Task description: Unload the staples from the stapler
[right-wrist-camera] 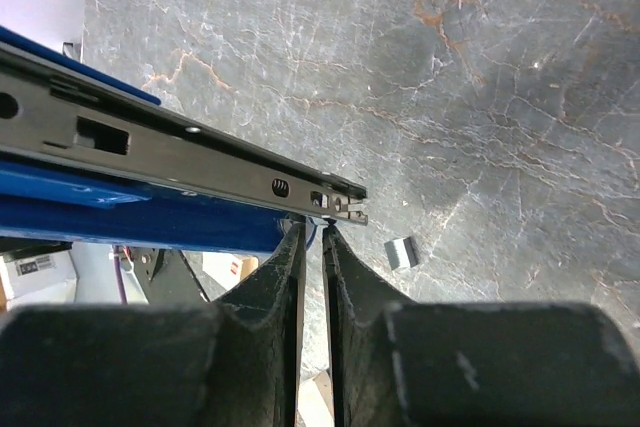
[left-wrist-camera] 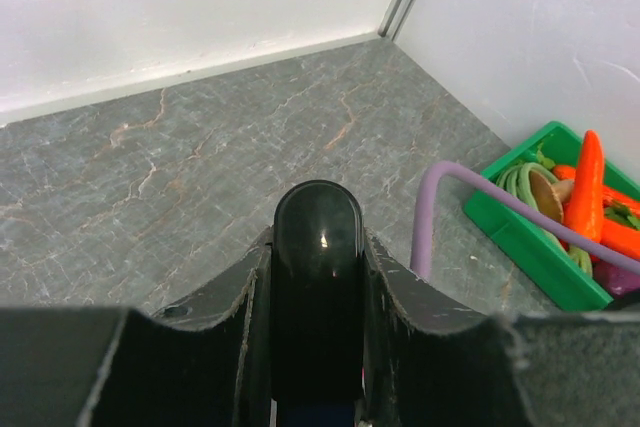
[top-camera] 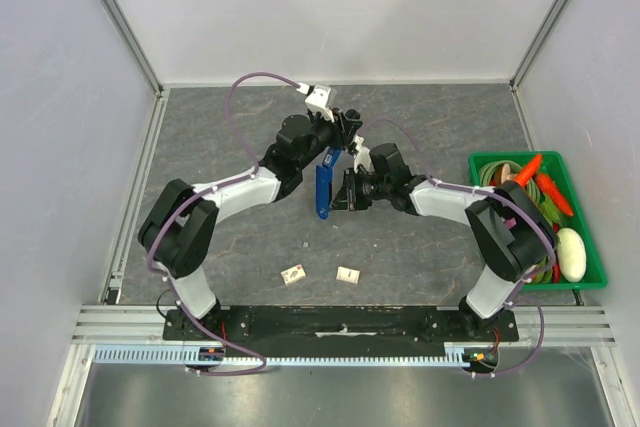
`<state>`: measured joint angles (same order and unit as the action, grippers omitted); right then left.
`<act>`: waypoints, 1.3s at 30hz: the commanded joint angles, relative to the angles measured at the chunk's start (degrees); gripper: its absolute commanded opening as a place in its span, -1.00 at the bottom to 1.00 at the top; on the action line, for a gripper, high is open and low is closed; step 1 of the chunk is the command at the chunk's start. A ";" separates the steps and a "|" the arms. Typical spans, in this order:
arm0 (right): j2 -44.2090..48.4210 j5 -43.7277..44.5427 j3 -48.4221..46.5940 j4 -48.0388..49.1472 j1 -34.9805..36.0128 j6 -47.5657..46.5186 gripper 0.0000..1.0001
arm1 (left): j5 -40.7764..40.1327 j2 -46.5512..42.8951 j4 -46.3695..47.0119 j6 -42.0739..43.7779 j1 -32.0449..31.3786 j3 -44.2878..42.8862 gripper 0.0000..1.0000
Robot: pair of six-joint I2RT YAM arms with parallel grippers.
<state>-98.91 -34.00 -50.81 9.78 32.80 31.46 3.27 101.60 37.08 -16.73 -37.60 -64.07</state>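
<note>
Blue at the base and silver-grey along its rail, the one stapler [top-camera: 322, 190] is held in the air over the middle of the tabletop [top-camera: 215, 132], a little toward the far edge, standing on end between the two arms.

The left gripper [left-wrist-camera: 318, 247] is clamped on the stapler's rounded black end, with both fingers [left-wrist-camera: 250, 297] pressed flat against its sides. The right gripper [right-wrist-camera: 313, 237] is closed to a hairline slit, and its tips nip the underside of the metal rail at its free end.

Two small pale pieces [top-camera: 293, 274] [top-camera: 348, 274] lie near the near edge, close to its middle. The right wrist view shows one small grey piece [right-wrist-camera: 400, 252] on the stone-patterned surface. It is too small to identify, and whether it is one of those two I cannot tell.

One green tray [left-wrist-camera: 525, 242] sits against the right edge, holding two orange carrot shapes [top-camera: 530, 169] [top-camera: 553, 194] among other produce.

From the left wrist only the black end shows, as the fingers hide the rest. In the right wrist view the stapler is cut off at the left border. From above, both grippers overlap it.
</note>
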 commanded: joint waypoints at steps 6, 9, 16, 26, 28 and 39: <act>11.81 5.61 -5.18 -3.62 0.07 -7.55 -0.63 | 1.21 -13.00 -4.12 -0.58 -1.07 1.85 -0.96; 14.44 7.71 -6.14 -7.13 0.07 -8.87 -0.63 | 1.92 -16.34 -5.44 -0.85 -0.98 1.76 -0.96; 24.63 15.71 -8.34 -20.32 0.16 -13.70 -0.63 | 0.78 -22.58 -9.04 0.73 -1.07 2.28 -0.96; 36.68 12.91 -1.50 -25.35 0.34 -11.96 -0.59 | -6.60 -27.68 -10.71 2.06 -1.15 3.78 -0.96; 37.74 11.24 0.70 -22.28 1.30 -9.41 -0.59 | -7.22 -28.04 -10.80 1.35 -1.24 3.69 -0.96; 28.79 18.43 5.45 -5.31 10.88 3.50 -0.60 | -9.94 -29.62 -10.63 -3.21 -2.03 4.66 -0.96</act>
<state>-66.83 -19.55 -46.17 -6.11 42.44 28.25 -3.84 75.81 22.35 -16.62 -38.87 -59.57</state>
